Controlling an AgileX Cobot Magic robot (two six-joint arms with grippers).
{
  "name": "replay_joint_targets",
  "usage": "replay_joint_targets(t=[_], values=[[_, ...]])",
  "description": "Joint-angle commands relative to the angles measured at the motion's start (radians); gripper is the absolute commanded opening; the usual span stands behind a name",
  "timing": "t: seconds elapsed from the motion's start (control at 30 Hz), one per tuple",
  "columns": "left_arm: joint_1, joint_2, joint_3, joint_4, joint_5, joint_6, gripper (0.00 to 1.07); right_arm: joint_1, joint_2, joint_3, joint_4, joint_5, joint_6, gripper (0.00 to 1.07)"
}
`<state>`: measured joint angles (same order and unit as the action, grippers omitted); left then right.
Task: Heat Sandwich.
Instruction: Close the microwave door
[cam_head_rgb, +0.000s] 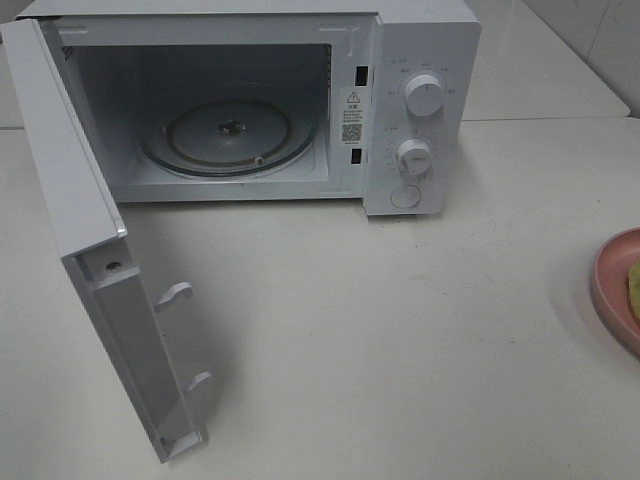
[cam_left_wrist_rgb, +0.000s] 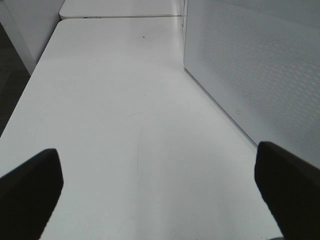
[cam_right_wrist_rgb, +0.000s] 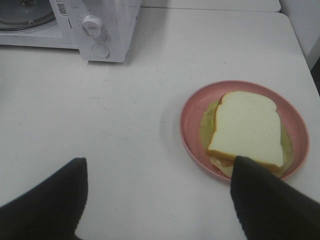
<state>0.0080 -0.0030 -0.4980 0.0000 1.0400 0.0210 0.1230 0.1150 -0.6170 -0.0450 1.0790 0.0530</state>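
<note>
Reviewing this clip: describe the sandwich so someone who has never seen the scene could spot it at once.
Start at the white microwave with its door swung open, then look across the white table to its right edge, where a round pink plate sits. The sandwich lies on that plate: square white bread, tan crust, pale green-yellow filling, the only food in view.

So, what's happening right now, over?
Both jaws open, empty. Sandwich on pink plate, right of microwave. Door open, path clear.
</note>
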Motion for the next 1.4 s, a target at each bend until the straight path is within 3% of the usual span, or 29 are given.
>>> replay_joint_targets(t=[0.03, 0.17, 1.4], values=[[0.003, -0.026, 0.003, -0.006, -0.004, 0.000, 1.00, -0.033, -0.049, 0.052, 0.004, -0.002, 0.006, 0.76], [0.003, -0.026, 0.003, -0.006, -0.004, 0.000, 1.00, -0.055, -0.094, 0.111, 0.007, -0.042, 0.012, 0.76], [0.003, -0.023, 0.003, -0.005, -0.004, 0.000, 1.00, -0.055, -0.145, 0.112, 0.014, -0.042, 0.006, 0.75]])
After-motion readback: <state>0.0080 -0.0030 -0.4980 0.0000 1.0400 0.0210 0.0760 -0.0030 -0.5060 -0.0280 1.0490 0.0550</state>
